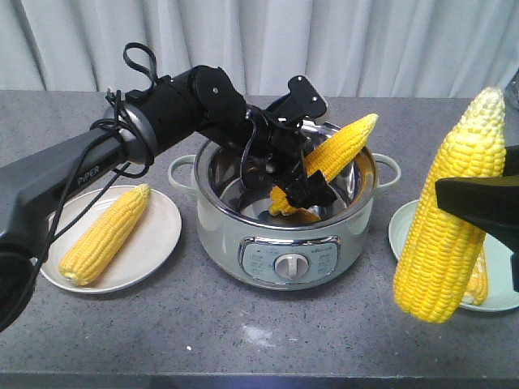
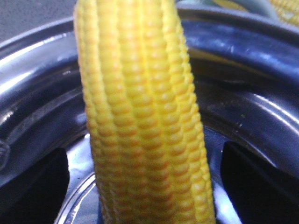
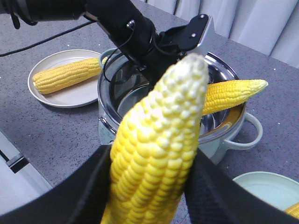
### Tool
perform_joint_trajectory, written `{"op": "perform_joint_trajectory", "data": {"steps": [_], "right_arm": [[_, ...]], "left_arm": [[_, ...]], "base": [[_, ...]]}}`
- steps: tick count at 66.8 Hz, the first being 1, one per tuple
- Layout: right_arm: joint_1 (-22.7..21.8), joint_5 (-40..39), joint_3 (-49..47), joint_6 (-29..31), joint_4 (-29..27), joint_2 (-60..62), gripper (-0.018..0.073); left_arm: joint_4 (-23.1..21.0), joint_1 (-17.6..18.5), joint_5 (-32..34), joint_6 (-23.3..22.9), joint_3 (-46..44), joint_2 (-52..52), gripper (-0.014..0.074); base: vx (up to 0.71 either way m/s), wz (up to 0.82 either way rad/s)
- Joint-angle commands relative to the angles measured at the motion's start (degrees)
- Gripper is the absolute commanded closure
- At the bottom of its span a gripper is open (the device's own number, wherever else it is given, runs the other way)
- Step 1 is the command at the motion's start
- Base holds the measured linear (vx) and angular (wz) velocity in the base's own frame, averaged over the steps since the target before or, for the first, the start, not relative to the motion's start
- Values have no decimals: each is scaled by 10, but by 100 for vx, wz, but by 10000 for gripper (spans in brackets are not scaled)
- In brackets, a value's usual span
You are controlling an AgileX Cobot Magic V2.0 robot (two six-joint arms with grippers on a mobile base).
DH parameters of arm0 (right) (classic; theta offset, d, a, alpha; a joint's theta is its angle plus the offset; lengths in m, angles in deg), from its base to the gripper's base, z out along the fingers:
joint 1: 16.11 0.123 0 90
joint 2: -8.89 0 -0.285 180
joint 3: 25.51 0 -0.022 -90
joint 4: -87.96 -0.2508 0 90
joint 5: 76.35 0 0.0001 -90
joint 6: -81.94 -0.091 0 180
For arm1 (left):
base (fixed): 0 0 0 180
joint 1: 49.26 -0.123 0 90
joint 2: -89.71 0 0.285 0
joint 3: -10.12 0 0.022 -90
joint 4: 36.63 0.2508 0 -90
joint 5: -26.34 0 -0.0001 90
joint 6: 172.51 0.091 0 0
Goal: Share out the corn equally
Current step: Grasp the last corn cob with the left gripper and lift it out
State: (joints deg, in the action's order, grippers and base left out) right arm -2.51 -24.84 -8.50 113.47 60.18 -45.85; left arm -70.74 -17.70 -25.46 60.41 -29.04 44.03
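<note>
Seen from the front, a grey table (image 1: 243, 340) holds a pale green cooking pot (image 1: 284, 243) in the middle. A white plate (image 1: 158, 243) sits to the pot's left and a green plate (image 1: 397, 229) to its right, with a grey curtain (image 1: 365, 40) behind. The left gripper (image 1: 306, 185) reaches down into the pot, its jaws open around the lower part of a leaning cob (image 1: 345, 144) of corn. The pale tip of this cob pokes up over the far right rim. A flat cob (image 1: 105, 235) lies alone on the white plate, set diagonally. At the right edge, the right gripper (image 1: 474, 203) pinches a lifted cob (image 1: 450, 219), held nearly upright in the air, tip up, in front of the green plate. Both of its black fingers show here, one partly hidden behind the cob. A fourth cob (image 1: 478, 279) lies on the green plate, mostly hidden behind the lifted cob. The left wrist camera is filled by the leaning cob (image 2: 145, 121), blurred and running up the frame, with the shiny steel inside of the pot (image 2: 42, 60) curving behind it. The open jaws show as dark shapes on both sides of the cob in this view. The right wrist camera looks along the lifted cob (image 3: 159, 140), gripped snugly between two black fingers (image 3: 86, 191) at the bottom of the frame. Beyond it stands the pot (image 3: 229, 144), with the left arm (image 3: 126, 28) reaching in and the leaning cob (image 3: 229, 93) sticking out to the right. The white plate (image 3: 74, 98) with the flat cob (image 3: 65, 74) lies further back. The green plate (image 3: 261, 186) is at lower right, with a sliver of the fourth cob (image 3: 293, 212) in the corner.
</note>
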Motion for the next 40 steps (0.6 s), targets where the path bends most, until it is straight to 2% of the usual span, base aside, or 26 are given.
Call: {"op": "perform_joint_trajectory", "data": {"steps": [1,10,29,40], "right_arm": [[-1,-37,-14,3,-13,2,447],[-1,-37,-14,3,-13,2,447],[-1,-37,-14,3,-13,2,447],[-1,-37,-14,3,-13,2,447]], "left_arm": [[-26,4,17,0,-19,-29,4],[-26,4,14,0,-19,-28,53],[-26,4,14,-1,-19,-28,290],[-26,4,13,-2,-19,-28,325]], "base": [[0,0],[0,0],[0,0],[0,0]]}}
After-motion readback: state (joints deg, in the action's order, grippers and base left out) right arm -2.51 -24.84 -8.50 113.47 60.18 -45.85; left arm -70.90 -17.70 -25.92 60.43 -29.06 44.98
